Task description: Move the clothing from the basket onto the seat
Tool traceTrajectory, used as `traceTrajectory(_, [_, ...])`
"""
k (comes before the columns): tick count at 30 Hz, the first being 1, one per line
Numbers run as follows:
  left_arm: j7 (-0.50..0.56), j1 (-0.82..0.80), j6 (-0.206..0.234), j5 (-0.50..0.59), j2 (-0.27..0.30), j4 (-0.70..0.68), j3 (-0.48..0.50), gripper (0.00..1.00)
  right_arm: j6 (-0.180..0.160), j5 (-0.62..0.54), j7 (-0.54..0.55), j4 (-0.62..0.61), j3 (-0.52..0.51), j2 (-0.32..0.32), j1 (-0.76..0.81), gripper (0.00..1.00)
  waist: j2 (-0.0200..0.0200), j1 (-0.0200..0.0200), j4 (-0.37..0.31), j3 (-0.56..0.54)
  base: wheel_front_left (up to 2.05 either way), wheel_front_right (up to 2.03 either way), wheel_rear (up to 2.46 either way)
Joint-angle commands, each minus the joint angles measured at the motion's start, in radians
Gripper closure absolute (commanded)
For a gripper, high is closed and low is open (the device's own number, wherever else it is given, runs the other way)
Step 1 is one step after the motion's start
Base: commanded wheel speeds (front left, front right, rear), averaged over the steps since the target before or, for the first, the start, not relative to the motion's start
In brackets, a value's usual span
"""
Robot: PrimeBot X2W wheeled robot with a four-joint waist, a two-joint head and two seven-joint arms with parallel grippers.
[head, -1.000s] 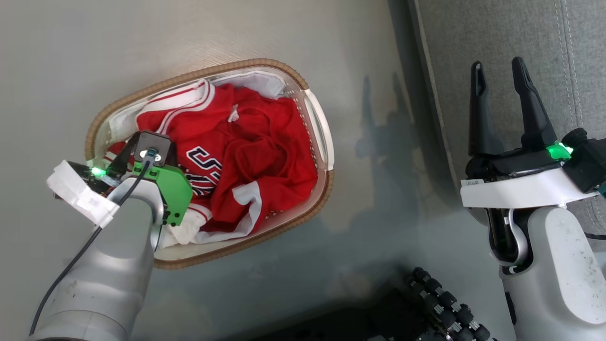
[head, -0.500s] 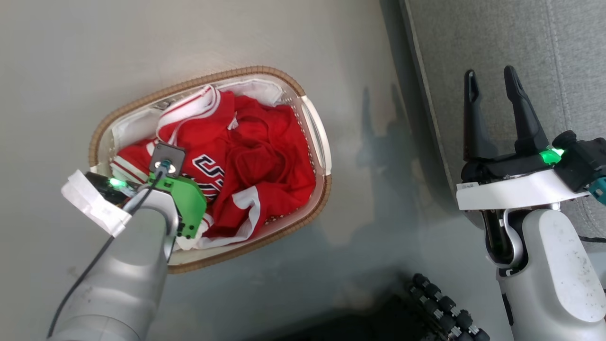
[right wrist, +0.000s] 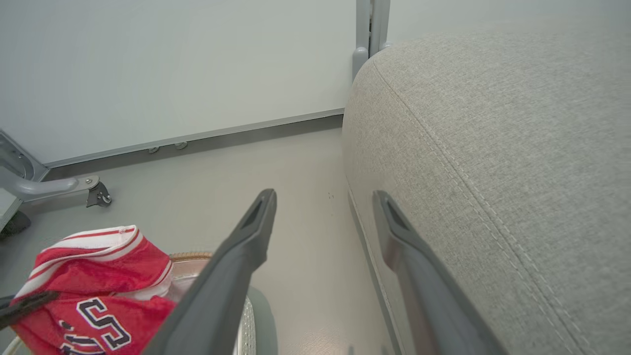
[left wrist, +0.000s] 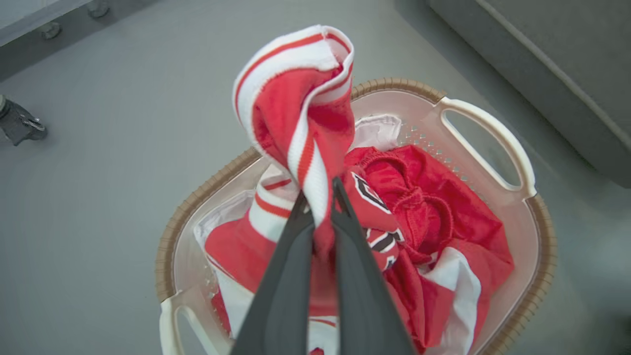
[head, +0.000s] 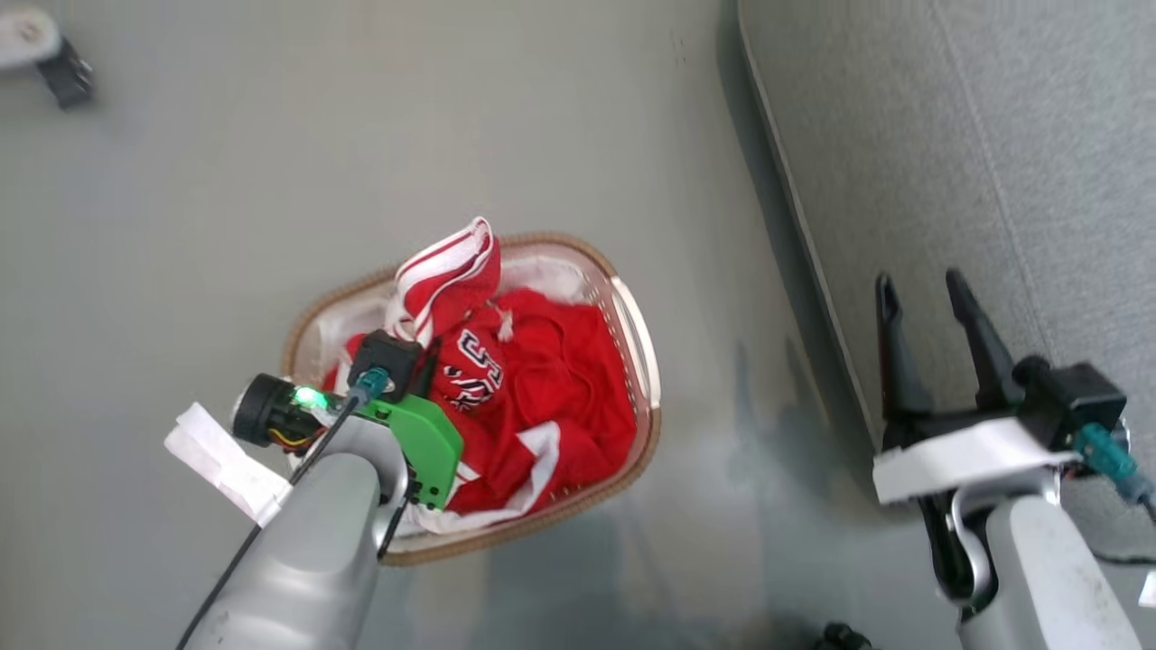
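Note:
My left gripper (left wrist: 321, 198) is shut on the red jersey (left wrist: 296, 98), pinching a fold of its white-striped trim. That fold (head: 452, 271) hangs lifted above the basket (head: 635, 311), while the jersey's dark lettering (head: 479, 361) still lies inside. The red shorts (left wrist: 419, 207) with a gathered waistband lie in the basket beside the white liner sheet (left wrist: 377, 130). My right gripper (head: 921, 289) is open and holds nothing, hovering at the edge of the grey seat (head: 948, 135). The right wrist view has the jersey (right wrist: 93, 281) at lower left and the seat (right wrist: 493, 148) at right.
The basket stands on a grey floor (head: 271, 162), left of the seat's side. A wheeled metal foot (head: 54, 54) sits at the far left, and a pale wall with a baseboard (right wrist: 197, 138) runs behind.
The head camera has risen and shifted. My left gripper has pulled the jersey's striped edge up out of the basket. The right gripper stays open by the seat.

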Motion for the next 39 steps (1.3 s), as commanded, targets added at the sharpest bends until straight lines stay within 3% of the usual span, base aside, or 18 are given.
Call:
traceTrajectory(1, [-0.005,0.03,-0.005,-0.015,-0.003,-0.038,-0.014,1.0,0.0,-0.011,-0.002,0.014,-0.006,-0.005,0.037,0.0,0.0,0.0001,0.089,-0.219,0.0,0.0,0.0])
traceTrajectory(10, [0.006,0.09,-0.011,-0.181,-0.002,-0.287,-0.144,1.0,0.0,-0.032,-0.002,0.067,0.0,-0.005,0.17,0.0,0.0,0.0001,0.122,-0.453,0.0,0.0,0.0])
traceTrajectory(15, [0.052,0.063,-0.01,-0.252,0.034,-0.408,-0.183,1.0,0.0,-0.039,-0.002,0.079,0.01,-0.005,0.212,0.0,0.0,0.0001,0.118,-0.533,0.0,0.0,0.0])
traceTrajectory(21, [0.12,-0.013,-0.01,-0.293,0.094,-0.546,-0.192,1.0,0.0,-0.042,-0.002,0.08,0.015,-0.005,0.225,0.0,0.0,0.0001,0.113,-0.568,0.0,0.0,0.0])
traceTrajectory(31, [0.228,-0.142,-0.01,-0.321,0.143,-0.691,-0.176,1.0,0.0,-0.054,-0.002,0.078,0.052,-0.005,0.186,0.0,0.0,0.0001,0.101,-0.573,0.0,0.0,0.0])
traceTrajectory(39, [0.266,-0.167,-0.009,-0.334,0.16,-0.749,-0.183,1.0,0.0,-0.031,-0.002,0.058,0.186,-0.005,0.106,0.0,0.0,0.0001,0.092,-0.557,0.0,0.0,0.0])
